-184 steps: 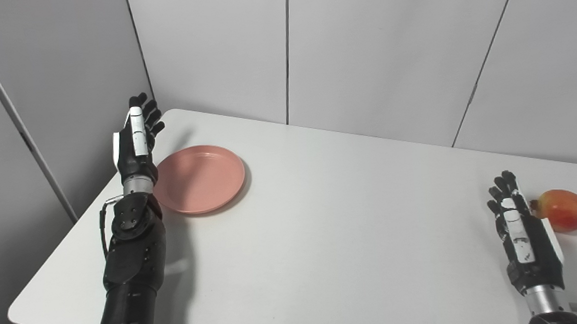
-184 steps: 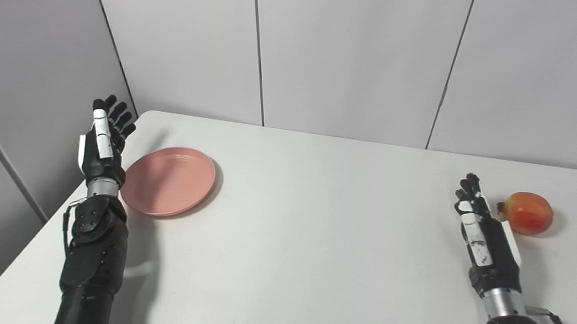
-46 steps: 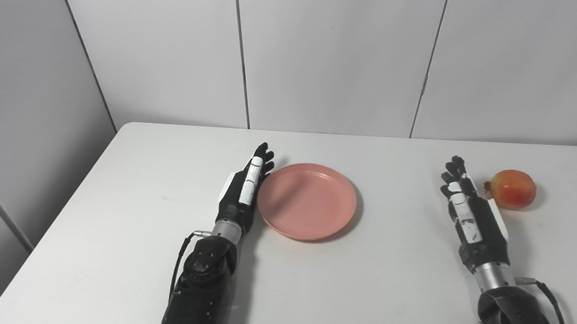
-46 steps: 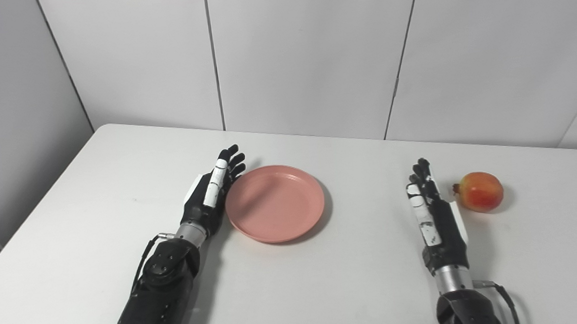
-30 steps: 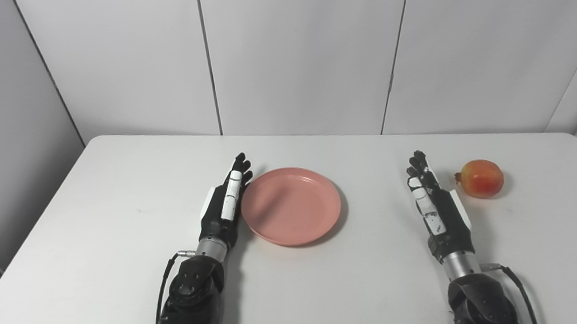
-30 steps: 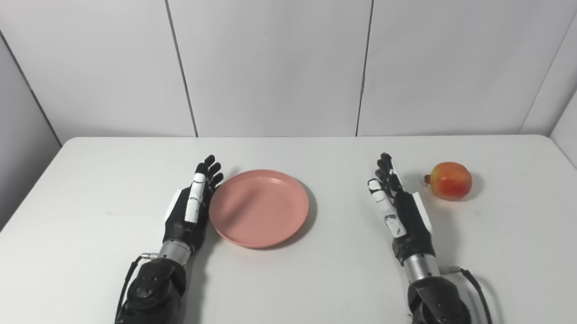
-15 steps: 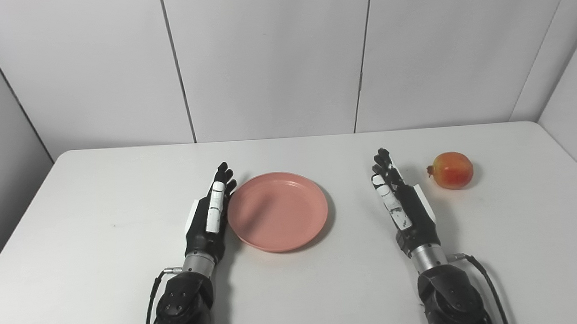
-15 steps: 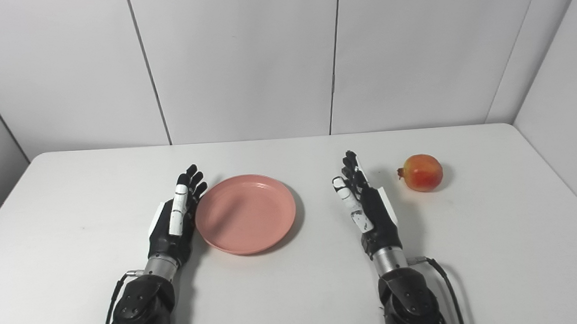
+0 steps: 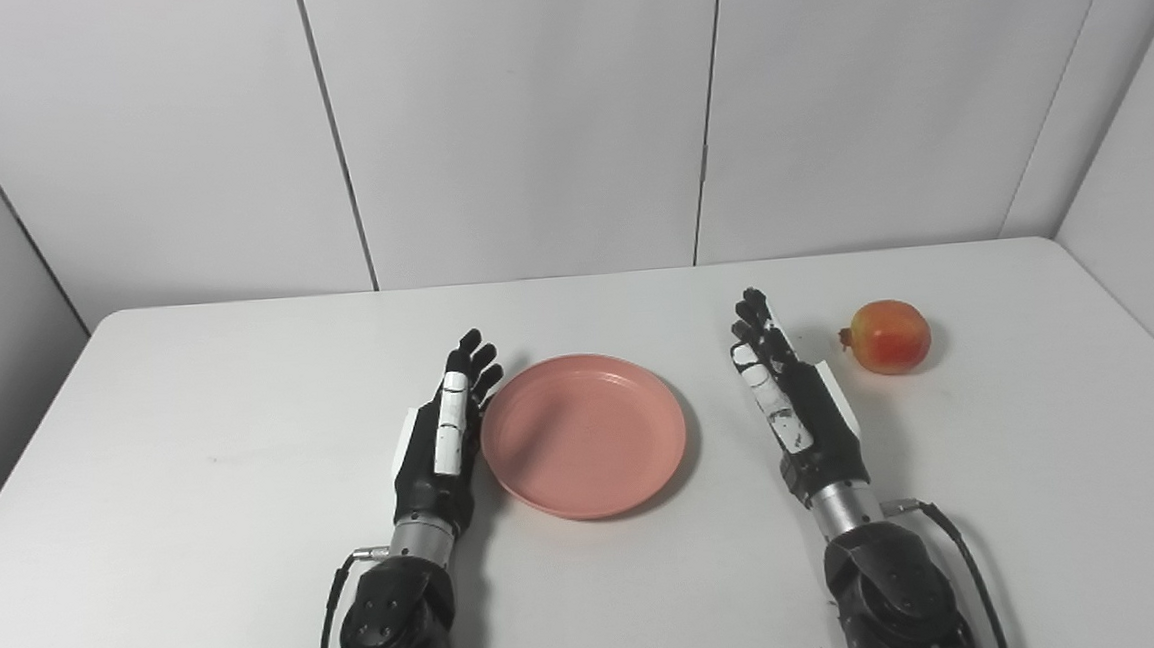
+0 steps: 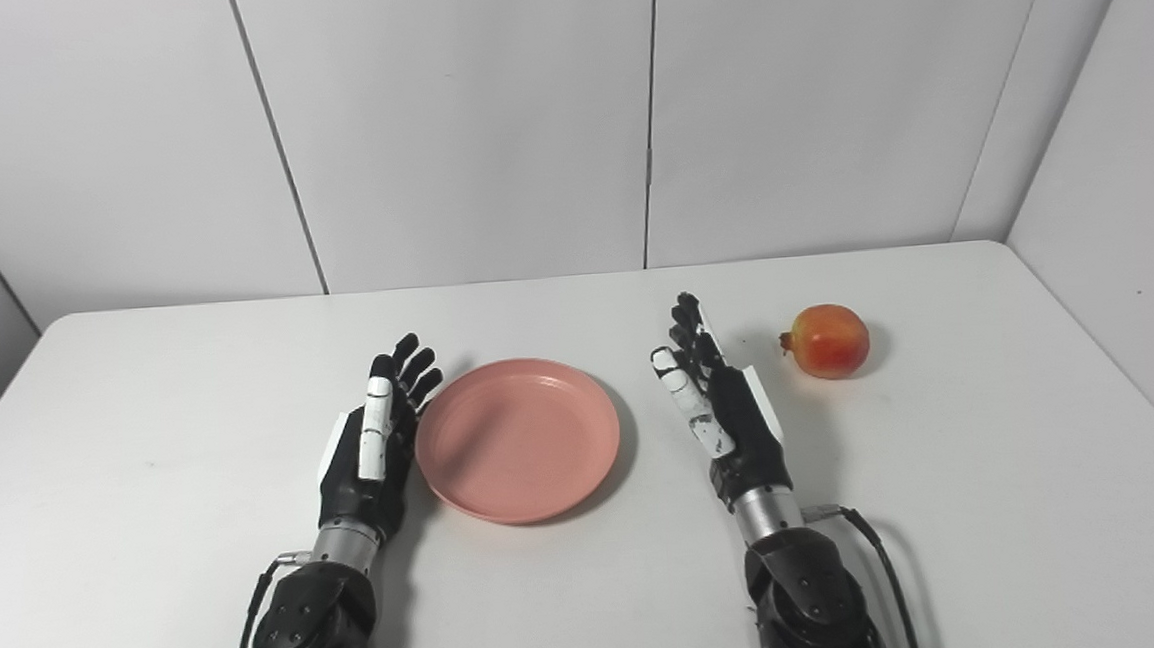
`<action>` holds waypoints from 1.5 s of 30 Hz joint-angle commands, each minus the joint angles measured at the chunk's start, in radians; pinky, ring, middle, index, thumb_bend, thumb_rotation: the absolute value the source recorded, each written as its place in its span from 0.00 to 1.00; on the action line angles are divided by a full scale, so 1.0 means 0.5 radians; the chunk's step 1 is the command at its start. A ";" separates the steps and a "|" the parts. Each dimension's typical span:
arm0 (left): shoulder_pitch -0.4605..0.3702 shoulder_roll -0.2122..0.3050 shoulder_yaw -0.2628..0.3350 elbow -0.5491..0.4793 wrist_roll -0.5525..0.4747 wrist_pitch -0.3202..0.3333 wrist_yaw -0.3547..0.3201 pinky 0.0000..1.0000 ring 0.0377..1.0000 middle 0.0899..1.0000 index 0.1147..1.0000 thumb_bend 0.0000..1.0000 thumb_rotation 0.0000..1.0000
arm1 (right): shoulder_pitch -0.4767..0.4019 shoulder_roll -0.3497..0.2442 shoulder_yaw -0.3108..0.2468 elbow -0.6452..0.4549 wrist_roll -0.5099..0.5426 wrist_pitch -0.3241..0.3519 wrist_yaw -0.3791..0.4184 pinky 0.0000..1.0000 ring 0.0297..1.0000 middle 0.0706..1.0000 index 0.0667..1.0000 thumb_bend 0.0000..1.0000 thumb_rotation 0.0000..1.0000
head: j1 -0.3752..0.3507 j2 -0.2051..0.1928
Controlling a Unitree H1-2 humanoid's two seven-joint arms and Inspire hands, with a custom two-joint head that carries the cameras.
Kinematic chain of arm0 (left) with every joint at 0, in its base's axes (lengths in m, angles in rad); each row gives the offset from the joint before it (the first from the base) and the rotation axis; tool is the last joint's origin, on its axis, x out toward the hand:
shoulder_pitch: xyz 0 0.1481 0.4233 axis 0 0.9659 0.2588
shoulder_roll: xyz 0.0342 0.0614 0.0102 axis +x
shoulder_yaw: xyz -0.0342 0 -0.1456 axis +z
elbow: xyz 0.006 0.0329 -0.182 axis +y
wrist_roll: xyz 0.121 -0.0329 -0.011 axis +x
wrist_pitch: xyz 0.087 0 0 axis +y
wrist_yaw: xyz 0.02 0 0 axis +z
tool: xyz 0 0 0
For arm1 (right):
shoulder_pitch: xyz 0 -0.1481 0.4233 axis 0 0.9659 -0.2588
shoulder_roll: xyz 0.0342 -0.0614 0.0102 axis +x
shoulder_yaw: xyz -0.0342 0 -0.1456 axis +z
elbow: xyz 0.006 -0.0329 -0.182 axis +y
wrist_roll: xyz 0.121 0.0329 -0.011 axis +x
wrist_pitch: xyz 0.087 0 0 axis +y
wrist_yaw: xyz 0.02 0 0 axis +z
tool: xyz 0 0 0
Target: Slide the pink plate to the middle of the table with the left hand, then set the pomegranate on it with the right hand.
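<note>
The pink plate [image 9: 584, 434] lies flat near the middle of the white table [image 9: 193, 438]. My left hand [image 9: 444, 437] stands on edge against the plate's left rim, fingers straight and apart, holding nothing. My right hand [image 9: 792, 401] stands open on edge to the right of the plate, a clear gap away from it. The red-yellow pomegranate [image 9: 888, 336] sits on the table a short way beyond and right of that hand, untouched.
Grey wall panels [image 9: 524, 117] close off the table's far edge and both sides. The table's right edge [image 9: 1138, 330] runs well to the right of the pomegranate. Bare tabletop stretches out to the left of my left arm.
Since 6.1 s ago the left hand has pushed the plate from the far left corner toward the middle. The camera has swung round too. The pomegranate has stayed put.
</note>
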 commanded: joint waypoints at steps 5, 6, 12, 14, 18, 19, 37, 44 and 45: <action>-0.024 -0.005 -0.028 -0.061 -0.063 0.026 -0.073 0.94 0.97 0.99 0.97 0.63 1.00 | -0.062 -0.011 0.008 -0.057 0.020 -0.007 0.028 1.00 1.00 1.00 1.00 0.70 0.83 | 0.004 0.001; -0.025 -0.005 -0.028 -0.058 -0.075 0.030 -0.085 0.95 0.98 0.99 0.99 0.63 1.00 | -0.062 -0.012 0.009 -0.055 0.020 -0.007 0.030 1.00 1.00 1.00 1.00 0.70 0.83 | 0.004 0.001; -0.038 -0.003 -0.034 -0.020 0.013 -0.029 -0.004 0.92 0.95 0.97 0.96 0.62 1.00 | -0.057 -0.008 0.010 -0.066 0.014 0.008 0.024 1.00 1.00 1.00 1.00 0.72 0.82 | 0.007 0.001; -0.047 0.004 -0.030 0.000 0.059 -0.059 0.038 0.92 0.95 0.97 0.95 0.61 1.00 | -0.056 -0.007 0.009 -0.068 0.014 0.007 0.024 1.00 1.00 1.00 1.00 0.72 0.82 | 0.006 0.001; -0.084 -0.006 0.008 0.061 0.113 -0.089 0.157 0.90 0.94 0.95 0.94 0.61 1.00 | -0.064 -0.029 0.023 -0.056 -0.037 -0.034 0.018 1.00 1.00 1.00 1.00 0.71 0.83 | 0.006 0.001; -0.095 -0.002 0.014 0.077 0.119 -0.092 0.170 0.91 0.95 0.95 0.94 0.61 1.00 | -0.067 -0.039 0.029 -0.053 -0.059 -0.044 0.017 1.00 1.00 1.00 1.00 0.70 0.84 | 0.003 0.001; -0.165 0.018 0.082 0.165 -0.086 -0.115 0.045 0.99 1.00 1.00 1.00 0.61 1.00 | -0.134 -0.160 0.038 -0.083 -0.332 -0.114 -0.084 1.00 1.00 1.00 1.00 0.70 0.87 | -0.010 0.010; -0.153 -0.004 0.084 0.147 -0.114 -0.068 0.059 0.98 1.00 1.00 1.00 0.62 1.00 | -0.171 -0.219 0.005 -0.091 -0.449 -0.180 -0.190 0.99 1.00 1.00 1.00 0.70 0.82 | -0.020 0.005; -0.152 -0.007 0.086 0.148 -0.116 -0.069 0.059 0.97 1.00 1.00 1.00 0.62 1.00 | -0.175 -0.223 0.000 -0.092 -0.459 -0.180 -0.204 0.99 1.00 1.00 1.00 0.70 0.82 | -0.023 0.002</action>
